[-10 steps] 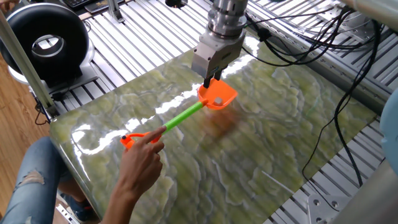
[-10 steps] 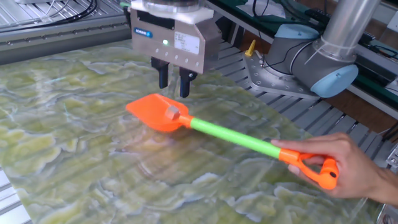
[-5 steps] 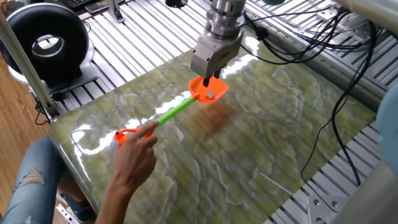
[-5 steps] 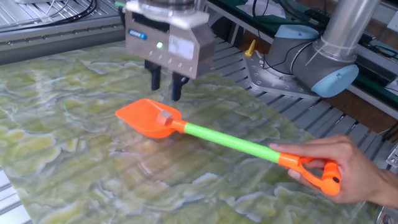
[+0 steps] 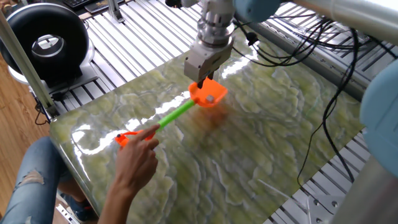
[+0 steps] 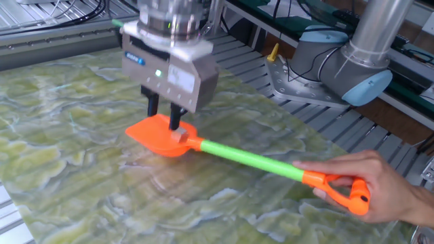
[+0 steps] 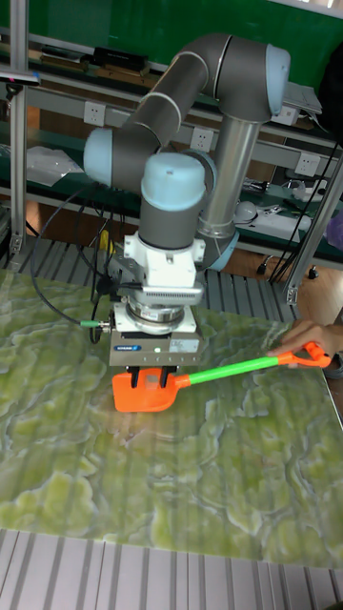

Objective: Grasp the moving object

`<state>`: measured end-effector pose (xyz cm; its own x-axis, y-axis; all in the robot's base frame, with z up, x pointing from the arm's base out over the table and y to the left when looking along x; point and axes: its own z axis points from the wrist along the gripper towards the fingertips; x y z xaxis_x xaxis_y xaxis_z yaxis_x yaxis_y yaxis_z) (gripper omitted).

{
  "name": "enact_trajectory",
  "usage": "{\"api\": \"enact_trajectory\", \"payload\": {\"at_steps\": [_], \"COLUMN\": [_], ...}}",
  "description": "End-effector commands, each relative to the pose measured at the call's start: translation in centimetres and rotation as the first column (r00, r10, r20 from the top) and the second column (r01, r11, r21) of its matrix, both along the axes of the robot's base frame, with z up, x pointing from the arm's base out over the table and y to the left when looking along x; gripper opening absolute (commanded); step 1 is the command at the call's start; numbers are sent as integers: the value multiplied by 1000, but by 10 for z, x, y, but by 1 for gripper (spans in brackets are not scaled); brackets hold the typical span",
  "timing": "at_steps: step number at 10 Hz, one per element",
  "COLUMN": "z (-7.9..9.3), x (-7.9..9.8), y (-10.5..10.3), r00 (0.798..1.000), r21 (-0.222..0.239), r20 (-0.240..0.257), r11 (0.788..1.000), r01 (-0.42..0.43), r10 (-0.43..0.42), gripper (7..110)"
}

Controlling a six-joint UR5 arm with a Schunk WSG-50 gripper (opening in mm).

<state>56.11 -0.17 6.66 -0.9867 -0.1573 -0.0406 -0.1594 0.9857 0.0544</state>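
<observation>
- The tool (image 6: 165,116) is hanging straight down over the orange scoop, its two dark fingers a little apart with a narrow gap showing between them; they are holding nothing that I can see.
- In the other fixed view the fingertips are reaching down to the scoop's rear edge, by the small block where the shaft joins; whether they are touching it or sitting just above it I cannot tell.
- The toy shovel (image 6: 224,150) is lying low over the green marbled worktop (image 6: 68,169), scoop under the tool, green shaft running out to the orange loop end.
- A person's hand (image 6: 380,186) is gripping that loop end at the worktop's edge, so the shovel is presumably being steered by it.
- Progress, as I judge it: the approach and lining-up are still under way; closing the fingers on the small block and securing the hold are not yet done.
- Count: one arm with one tool, two fingers, one shovel, one hand in view.
- Beyond the worktop, one black round device (image 5: 45,42) is sitting on the slatted metal frame, and cables (image 5: 298,43) are trailing on the opposite side.
</observation>
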Motion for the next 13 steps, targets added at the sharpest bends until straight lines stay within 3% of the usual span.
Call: {"api": "enact_trajectory", "payload": {"at_steps": [1,3,6,8,9,10,11,13], "z": [-17,-26,16,47,51,45,37,16], "x": [8,-16,-16,-17,-26,-35,-33,-21], "y": [6,3,16,13,7,2,2,5], "r00": [1000,1000,999,997,997,998,999,999], "r21": [-31,-36,-4,-4,0,6,16,-20], "r20": [6,-10,-33,-64,-70,-66,-49,-34], "r11": [999,999,999,999,1000,1000,1000,999], "r01": [20,4,32,33,22,12,6,29], "r10": [-20,-4,-32,-33,-22,-11,-6,-29], "gripper": [44,44,44,44,44,44,44,44]}}
